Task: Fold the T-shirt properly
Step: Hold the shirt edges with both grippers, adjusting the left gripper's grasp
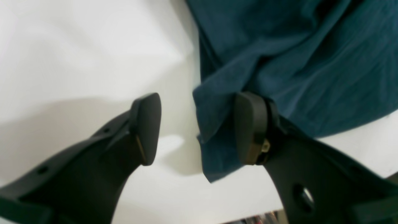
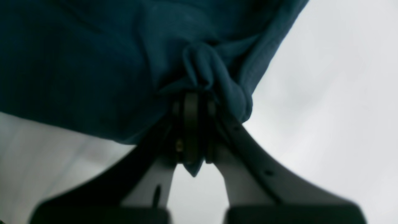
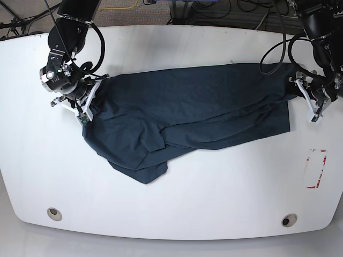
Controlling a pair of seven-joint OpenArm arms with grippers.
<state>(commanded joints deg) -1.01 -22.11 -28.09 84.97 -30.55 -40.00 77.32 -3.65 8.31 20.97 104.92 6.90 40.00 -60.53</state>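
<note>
The dark navy T-shirt [image 3: 198, 107] lies spread and wrinkled across the white table [image 3: 214, 193], with one folded flap pointing toward the front left. My right gripper [image 3: 90, 101] is at the shirt's left end in the base view. The right wrist view shows that gripper [image 2: 191, 124] shut on a bunched fold of the T-shirt [image 2: 77, 62]. My left gripper [image 3: 308, 99] is at the shirt's right end. In the left wrist view this gripper [image 1: 199, 129] stands open, and a corner of the T-shirt [image 1: 295, 62] hangs between its fingers, beside the right finger [image 1: 252, 127].
A red-outlined rectangle [image 3: 316, 168] is marked on the table near its right edge. Two round inserts [image 3: 53, 213] [image 3: 288, 219] sit near the front edge. Cables run down behind the table to both arms.
</note>
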